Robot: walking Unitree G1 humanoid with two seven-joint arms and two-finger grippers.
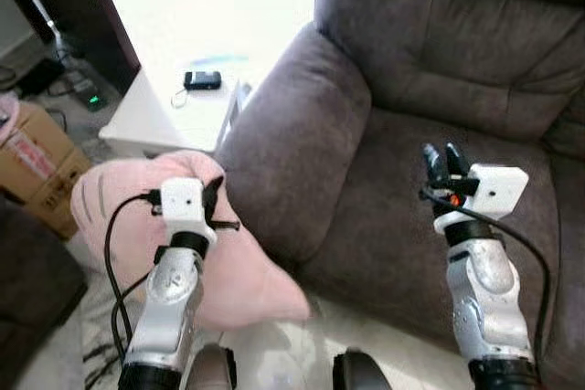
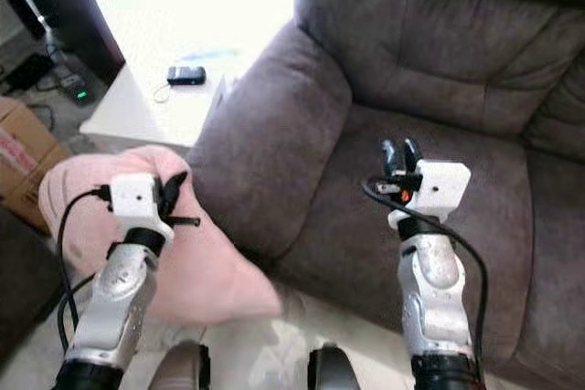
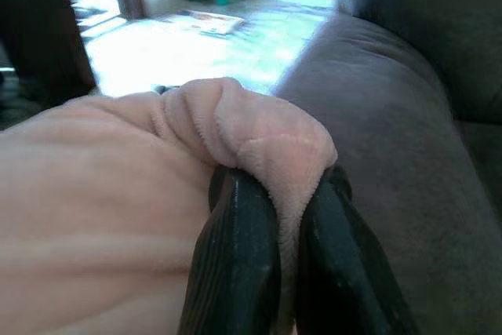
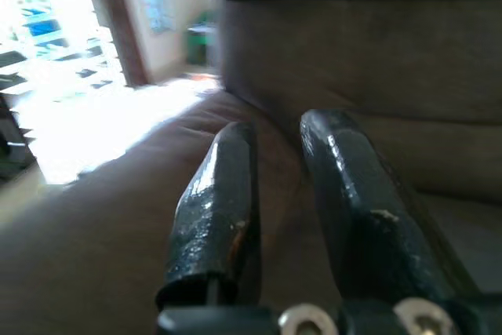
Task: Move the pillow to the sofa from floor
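The pink pillow (image 1: pixel 247 271) hangs off the floor beside the grey sofa's armrest (image 1: pixel 292 134). My left gripper (image 1: pixel 215 194) is shut on a bunched fold at the pillow's top (image 3: pixel 267 135); in the left wrist view the fabric is pinched between both black fingers (image 3: pixel 235 256). My right gripper (image 1: pixel 442 160) hovers over the sofa seat (image 1: pixel 384 226), its fingers (image 4: pixel 216 202) a narrow gap apart with nothing between them. The pillow touches the armrest's outer side, its top at about armrest height.
A white low table (image 1: pixel 155 116) with a small black device (image 1: pixel 202 80) stands left of the sofa. A cardboard box (image 1: pixel 37 162) and cables with a power strip (image 1: pixel 87 93) lie further left. A dark piece of furniture (image 1: pixel 27 289) is at the lower left.
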